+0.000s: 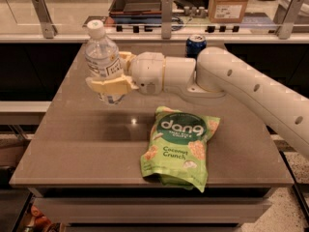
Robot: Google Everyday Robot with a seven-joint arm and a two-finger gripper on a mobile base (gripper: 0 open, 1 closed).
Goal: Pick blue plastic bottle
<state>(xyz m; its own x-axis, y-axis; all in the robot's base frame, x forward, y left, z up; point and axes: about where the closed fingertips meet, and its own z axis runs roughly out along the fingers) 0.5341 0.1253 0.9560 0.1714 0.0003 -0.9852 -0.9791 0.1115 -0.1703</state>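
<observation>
- Jaws are closed around the blue plastic bottle [102, 52], with one pale finger [108, 85] across its body just under the label, at about ten o'clock above the bench [72, 144].
- It is upright (its base is clear of the bench).
- I judge it light, with thin, smooth walls that would dent under a hard squeeze, so the middle of the body is a better hold than the white cap [95, 29].
- Its label has dark print, not readable.
- The green bag [178, 146] at five o'clock reads "dang" and "Coconut Crunch".
</observation>
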